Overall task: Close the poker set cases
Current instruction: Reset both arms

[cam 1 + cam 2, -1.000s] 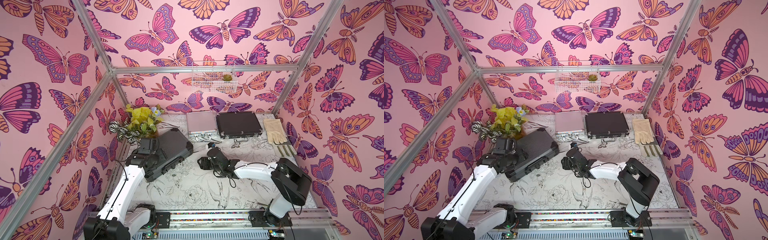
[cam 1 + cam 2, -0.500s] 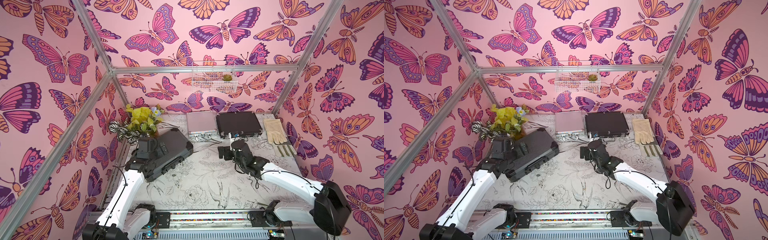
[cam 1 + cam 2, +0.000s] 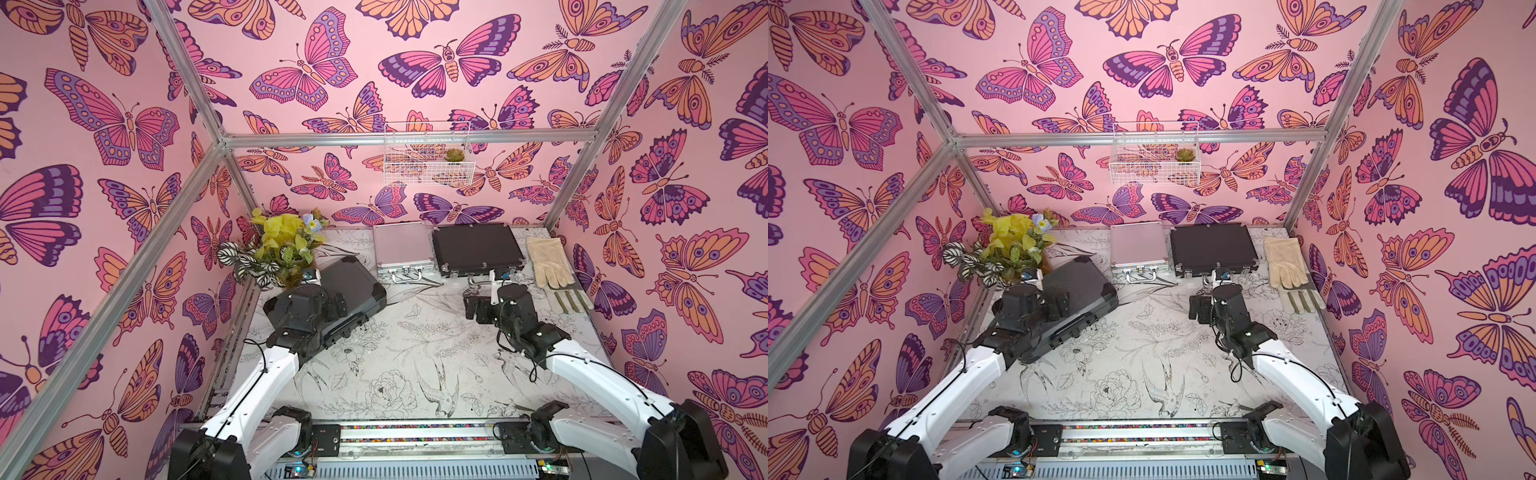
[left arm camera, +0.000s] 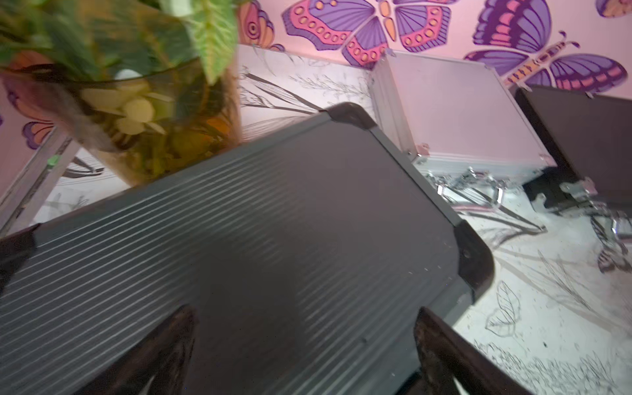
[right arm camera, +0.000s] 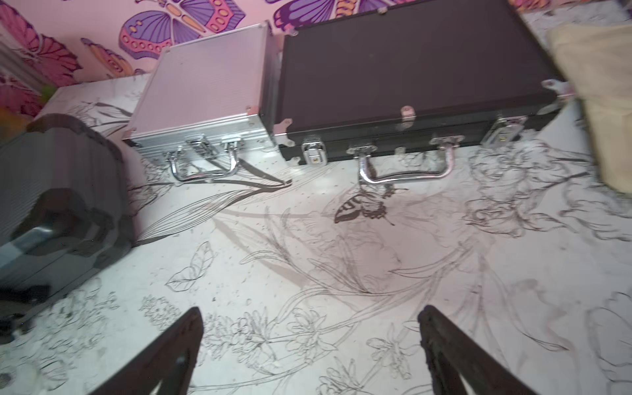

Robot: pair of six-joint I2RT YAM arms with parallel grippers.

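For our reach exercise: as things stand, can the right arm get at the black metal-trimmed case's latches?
Probably yes: the open right gripper faces the black metal-trimmed case, only bare table between; the work glove lies aside.

Both arms reach forward, and both end effectors stand spread wide.

The left arm (image 3: 257,382) folds at a black elbow (image 3: 203,453) at the near left corner. Its white forearm slants forward to a black wrist (image 3: 305,307). The left end effector (image 4: 304,328) points ahead and downward, its two dark fingers (image 4: 171,345) far apart and clamping nothing. The right arm (image 3: 594,374) mirrors it, bending at a low elbow at the near right corner and running forward and inward to its own black wrist. The right end effector (image 5: 311,325) also tilts downward, fingers splayed fully and gripping nothing.
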